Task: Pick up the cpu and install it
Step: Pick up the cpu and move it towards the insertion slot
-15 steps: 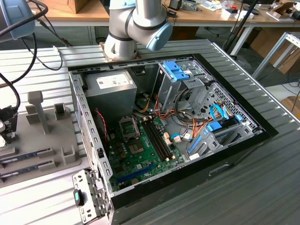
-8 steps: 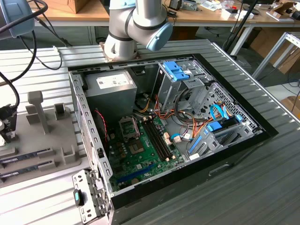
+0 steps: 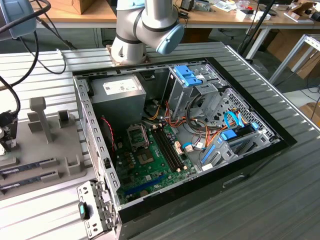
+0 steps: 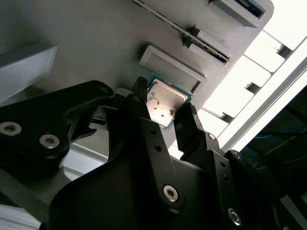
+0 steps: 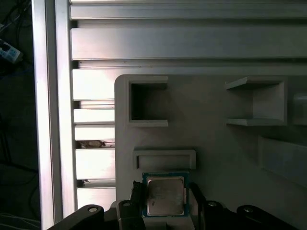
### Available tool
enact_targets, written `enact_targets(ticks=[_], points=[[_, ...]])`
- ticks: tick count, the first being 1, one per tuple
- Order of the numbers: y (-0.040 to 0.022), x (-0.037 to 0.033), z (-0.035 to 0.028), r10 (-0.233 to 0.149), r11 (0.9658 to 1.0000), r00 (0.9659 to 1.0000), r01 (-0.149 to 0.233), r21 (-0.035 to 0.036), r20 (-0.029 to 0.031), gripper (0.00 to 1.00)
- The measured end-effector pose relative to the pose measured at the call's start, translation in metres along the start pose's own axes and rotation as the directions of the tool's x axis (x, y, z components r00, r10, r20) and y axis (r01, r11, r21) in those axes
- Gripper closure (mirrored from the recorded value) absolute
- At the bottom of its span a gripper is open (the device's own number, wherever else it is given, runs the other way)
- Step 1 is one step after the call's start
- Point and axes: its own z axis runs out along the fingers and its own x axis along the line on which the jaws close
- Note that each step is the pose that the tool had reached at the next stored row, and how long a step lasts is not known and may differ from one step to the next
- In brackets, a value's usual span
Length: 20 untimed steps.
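Note:
The cpu is a small square chip with a silvery top and a thin green rim. In both wrist views it sits between my two black fingers, just in front of a raised ledge of the grey holder tray. My gripper is shut on the cpu, with a finger pressed against each of two opposite edges. I cannot tell whether the chip still rests on the tray or hangs just above it. In the exterior view the open computer case shows the green motherboard with its cpu socket.
The grey holder tray lies on the slatted aluminium table at the exterior view's left, with memory sticks and upright posts on it. Square pockets open in the tray. A grey power-supply box, drive cages and cables fill the case.

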Motion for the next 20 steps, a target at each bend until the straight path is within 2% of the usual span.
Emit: enact_targets(ticks=[20], points=[[-0.0005,-0.0003,-0.0081,0.0,1.0,1.0,0.0,0.0,0.0,0.53]])
